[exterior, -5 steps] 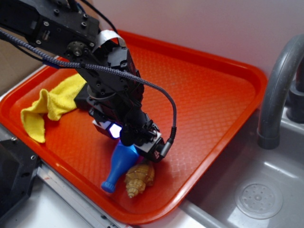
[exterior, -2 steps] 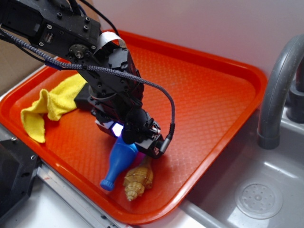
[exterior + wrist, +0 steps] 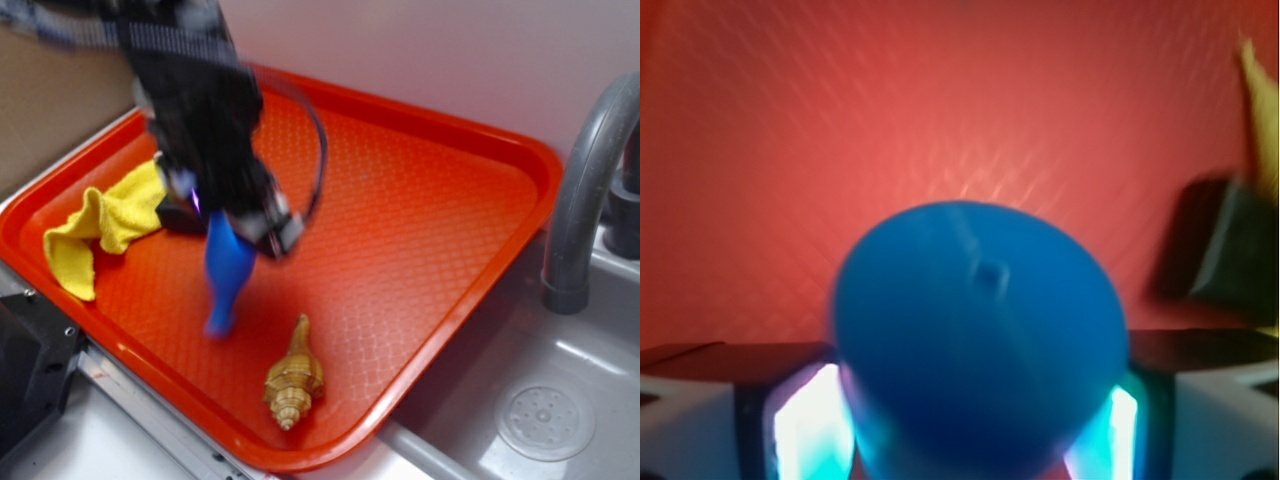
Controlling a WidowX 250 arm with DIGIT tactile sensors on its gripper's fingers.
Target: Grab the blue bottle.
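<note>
The blue bottle [image 3: 228, 270] hangs neck-down from my gripper [image 3: 232, 222], lifted above the left middle of the orange tray [image 3: 430, 200]. The arm is motion-blurred. In the wrist view the bottle's round blue base [image 3: 980, 330] fills the lower centre, held between the two jaws with lit pads on either side. My gripper [image 3: 975, 420] is shut on the bottle. The tan spiral seashell [image 3: 293, 378] lies alone on the tray near its front edge, to the right of and below the bottle.
A yellow cloth [image 3: 105, 225] lies crumpled at the tray's left side. A grey faucet [image 3: 585, 190] rises at the right over a metal sink [image 3: 545, 415]. A black object [image 3: 25, 370] sits at the lower left.
My gripper has lifted the blue bottle off the tray and carried it up and to the left, away from the seashell. The seashell has shifted slightly and now lies by itself.
</note>
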